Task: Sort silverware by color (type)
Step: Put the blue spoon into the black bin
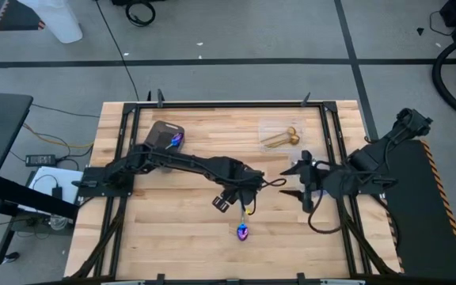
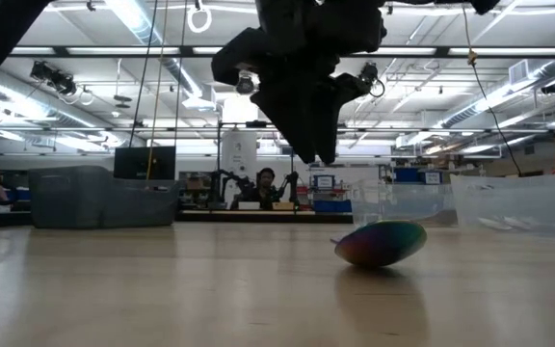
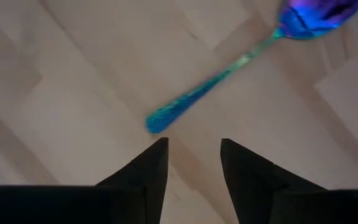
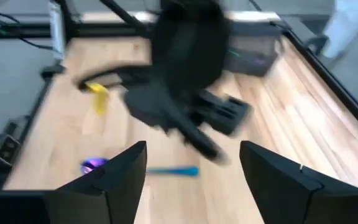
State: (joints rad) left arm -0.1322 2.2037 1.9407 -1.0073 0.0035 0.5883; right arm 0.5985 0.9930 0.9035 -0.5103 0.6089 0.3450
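Observation:
An iridescent purple-blue spoon with a teal handle (image 3: 229, 68) lies flat on the wooden table (image 1: 172, 237), near its front middle; its bowl (image 2: 381, 243) shows close in the low view. My left gripper (image 3: 191, 155) hangs open, pointing steeply down, just above the handle's free end (image 3: 157, 121), touching nothing. My right gripper (image 4: 194, 168) stands open at the table's right, raised, facing the left arm and the spoon (image 4: 166, 170). Two gold spoons lie in a clear container at the far right. One more purple-blue spoon lies in the dark grey tray (image 1: 161, 129).
The grey tray (image 2: 94, 198) stands at the table's far left and clear plastic containers (image 2: 509, 207) at the far right. A black metal frame (image 1: 228, 103) runs along the table's edges. Bare wood lies around the spoon. A person sits in the room far behind.

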